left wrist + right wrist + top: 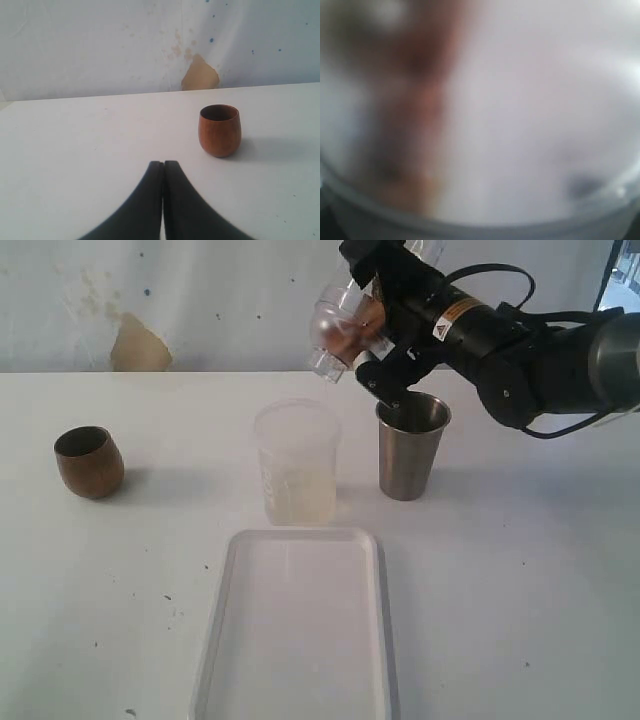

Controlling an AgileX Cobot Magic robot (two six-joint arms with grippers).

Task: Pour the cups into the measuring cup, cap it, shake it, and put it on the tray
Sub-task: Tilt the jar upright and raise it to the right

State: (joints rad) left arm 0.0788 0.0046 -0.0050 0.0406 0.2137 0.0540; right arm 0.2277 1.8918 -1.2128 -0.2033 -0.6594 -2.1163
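Smeared to a pale, brownish blur throughout the right wrist view. Masked by the tilted measuring cup (335,325): fingertips of the right gripper (368,335). Cropped at the exterior view's bottom edge: near end of the tray (212,640).

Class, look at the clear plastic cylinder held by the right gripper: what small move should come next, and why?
Probably turn the clear plastic measuring cup upright. The right gripper holds it tilted on its side, up in the air near the brushed-steel tumbler and frosted translucent beaker, and it has to end standing on the flat white tray, which holds nothing yet.
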